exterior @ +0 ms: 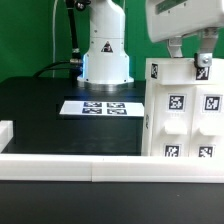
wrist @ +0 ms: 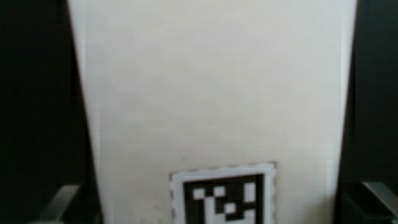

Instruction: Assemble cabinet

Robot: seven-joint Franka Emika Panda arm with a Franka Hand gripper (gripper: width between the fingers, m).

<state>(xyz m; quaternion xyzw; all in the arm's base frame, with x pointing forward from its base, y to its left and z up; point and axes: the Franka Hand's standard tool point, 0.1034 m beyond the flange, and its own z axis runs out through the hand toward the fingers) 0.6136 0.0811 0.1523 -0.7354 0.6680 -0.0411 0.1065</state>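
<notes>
The black table fills most of the exterior view, with its low white rim running across the front. On the exterior view's right stands the cabinet, a large white box set upright near the rim, its long axis vertical and its tagged face turned toward the camera; square black-and-white tags sit in rows on that face, with rounded raised bumps between them. Behind the table, the arm's white base rises near the middle of the back edge, with a bluish glow at its foot. Just in front of the base, the marker board lies flat on the table, its right end reaching the cabinet's left edge in the view. The gripper comes down from above onto the cabinet's top edge, and its fingers straddle that edge, closed on the box. In the wrist view, a tall white panel of the cabinet runs lengthwise between the two fingertips, with one tag at its near end.
</notes>
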